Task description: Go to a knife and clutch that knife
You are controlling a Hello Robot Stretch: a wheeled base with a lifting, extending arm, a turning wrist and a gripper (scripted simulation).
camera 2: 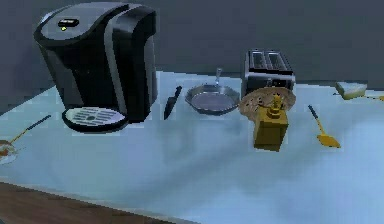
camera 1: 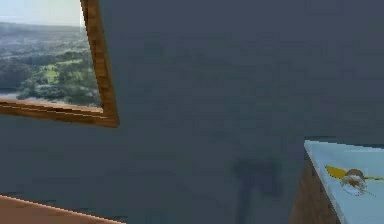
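A dark knife (camera 2: pixel 172 102) lies on the pale blue countertop (camera 2: pixel 190 165), its tip pointing toward me. It rests between a big black coffee machine (camera 2: pixel 95 55) on its left and a grey pan (camera 2: pixel 213 98) on its right.
To the right of the pan stands a toaster (camera 2: pixel 270 68), with a yellow bottle (camera 2: pixel 269 130) in front of it and a yellow spatula (camera 2: pixel 322 127) to its right. The forward view has a wood-framed window (camera 1: pixel 60 60), a dark wall and the counter's corner (camera 1: pixel 335 160) with a yellow utensil (camera 1: pixel 350 177).
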